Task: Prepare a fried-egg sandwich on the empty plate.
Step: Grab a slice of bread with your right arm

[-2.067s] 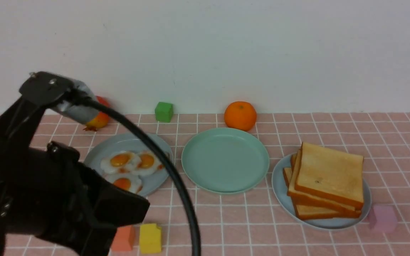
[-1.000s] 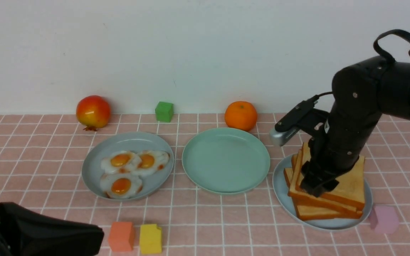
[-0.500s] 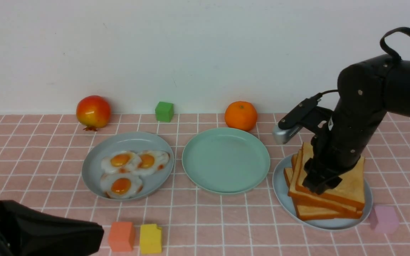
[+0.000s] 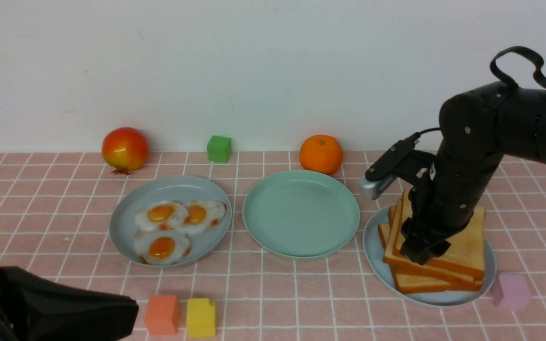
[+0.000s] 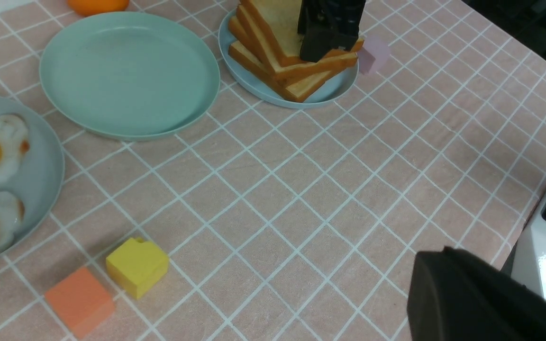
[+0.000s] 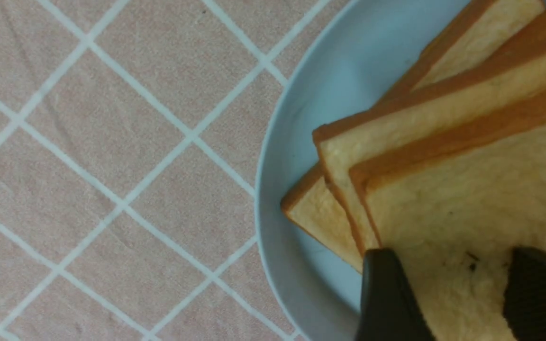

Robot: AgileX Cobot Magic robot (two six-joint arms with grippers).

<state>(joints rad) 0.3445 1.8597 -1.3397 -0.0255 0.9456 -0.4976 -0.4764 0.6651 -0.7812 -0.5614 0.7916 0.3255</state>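
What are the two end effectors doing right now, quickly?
Left end effector: closed; nothing seen in it.
Right end effector: open, fingers apart at the top toast slice; whether they touch it cannot be told.

Pretty hard to pin this one on a real kitchen tbh, it's looking more like a robot test bench or lab setup. Two black robot arms, the left one [image 4: 59, 303] and the right one [image 4: 467, 151], are reaching over a flat surface covered in pink tiles with white grid lines [image 4: 320, 303], and a plain off-white wall [image 4: 273, 71] is standing right behind it. Food's sitting out on round plastic-looking plates, but small coloured blocks in green [image 4: 219, 149], orange [image 4: 162, 315], yellow [image 4: 201, 318] and pink-purple [image 4: 511, 292] are sharing the surface, which isn't giving home cooking.
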